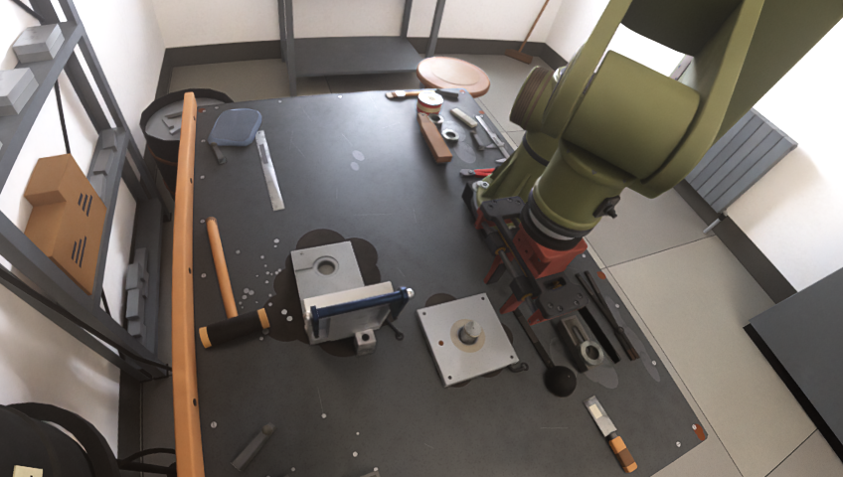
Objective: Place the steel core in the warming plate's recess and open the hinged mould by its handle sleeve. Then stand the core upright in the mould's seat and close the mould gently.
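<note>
My gripper (523, 304) is open and holds nothing, hanging just right of the warming plate (466, 338) above the bench. The steel core (470, 331), a short grey cylinder, stands upright in the plate's round recess at its centre. To the left sits the hinged mould (338, 291), a grey block with its lid swung open and standing up toward the near side. The round seat (326, 266) shows empty on the far half of the block. The blue handle sleeve (361, 304) runs along the lid's raised edge.
A wrench and a black ball-ended rod (559, 378) lie on the bench right below my gripper. A mallet (228, 295) lies left of the mould, an orange rail (184, 284) lines the left bench edge, and hand tools (449, 121) lie at the far side.
</note>
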`<control>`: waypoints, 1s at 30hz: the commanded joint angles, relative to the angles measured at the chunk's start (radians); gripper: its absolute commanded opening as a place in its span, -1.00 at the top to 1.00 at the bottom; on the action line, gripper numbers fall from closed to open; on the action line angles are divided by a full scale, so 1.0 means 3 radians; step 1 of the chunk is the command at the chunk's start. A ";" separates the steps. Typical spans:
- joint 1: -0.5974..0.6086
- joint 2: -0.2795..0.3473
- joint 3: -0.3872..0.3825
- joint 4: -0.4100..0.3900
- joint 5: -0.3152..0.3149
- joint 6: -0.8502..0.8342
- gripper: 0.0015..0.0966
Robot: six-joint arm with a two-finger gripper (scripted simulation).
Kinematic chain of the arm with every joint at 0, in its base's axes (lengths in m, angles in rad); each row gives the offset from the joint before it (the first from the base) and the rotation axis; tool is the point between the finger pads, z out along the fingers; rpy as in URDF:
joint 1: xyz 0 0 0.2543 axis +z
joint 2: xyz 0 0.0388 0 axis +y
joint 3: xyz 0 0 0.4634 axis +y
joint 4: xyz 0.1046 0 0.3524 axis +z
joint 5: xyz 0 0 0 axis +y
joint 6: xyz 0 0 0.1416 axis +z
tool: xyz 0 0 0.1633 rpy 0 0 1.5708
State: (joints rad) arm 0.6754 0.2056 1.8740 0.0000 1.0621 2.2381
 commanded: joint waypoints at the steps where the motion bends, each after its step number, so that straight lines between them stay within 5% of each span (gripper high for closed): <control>1: 0.0000 -0.0002 -0.0002 0.0000 0.0000 -0.0021 0.07; 13: 0.0000 -0.0003 0.0000 0.0000 0.0000 -0.0869 0.07; 30: -0.0001 -0.0007 0.0005 0.0000 -0.0002 -0.3492 0.07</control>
State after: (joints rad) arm 0.6750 0.2040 1.8761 0.0000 1.0615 1.1839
